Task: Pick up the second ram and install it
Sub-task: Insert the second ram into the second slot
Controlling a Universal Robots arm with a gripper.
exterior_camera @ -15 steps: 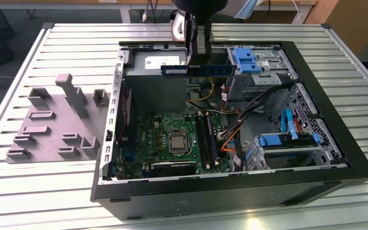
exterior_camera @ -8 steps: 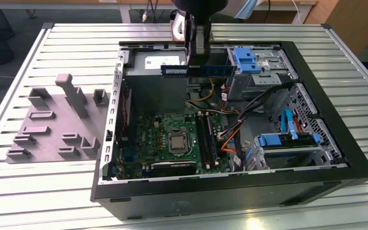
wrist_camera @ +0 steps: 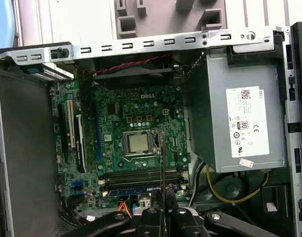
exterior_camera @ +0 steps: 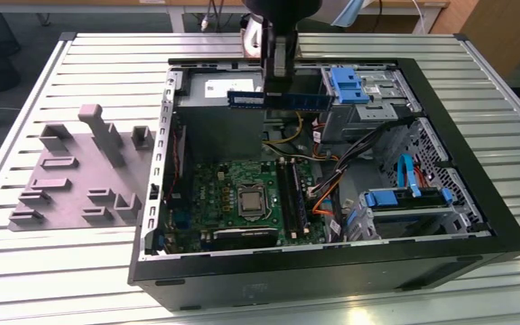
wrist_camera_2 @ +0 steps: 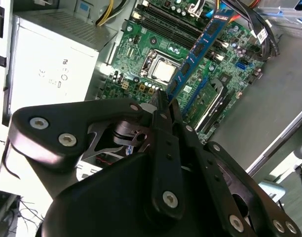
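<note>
My gripper (exterior_camera: 278, 87) hangs above the open computer case, shut on the second ram (exterior_camera: 283, 100). The stick is a long thin board with black chips, held level over the case's back part near the power supply. In the second wrist view the ram (wrist_camera_2: 200, 47) runs out from the fingertips (wrist_camera_2: 167, 106) toward the motherboard below. It appears edge-on in the first wrist view as a thin line (wrist_camera: 163, 158) rising from the gripper (wrist_camera: 163, 200). The black memory slots (exterior_camera: 292, 196) (wrist_camera: 141, 175) lie beside the processor socket (wrist_camera: 137, 143), well below the stick.
The case (exterior_camera: 152, 271) lies on its side on a slatted metal table (exterior_camera: 61, 284). A grey tray with upright pegs (exterior_camera: 79, 169) sits at the exterior view's left. In the case are a grey power supply (wrist_camera: 235, 123), blue drive brackets (exterior_camera: 346, 84) and orange and blue cables (exterior_camera: 328, 193).
</note>
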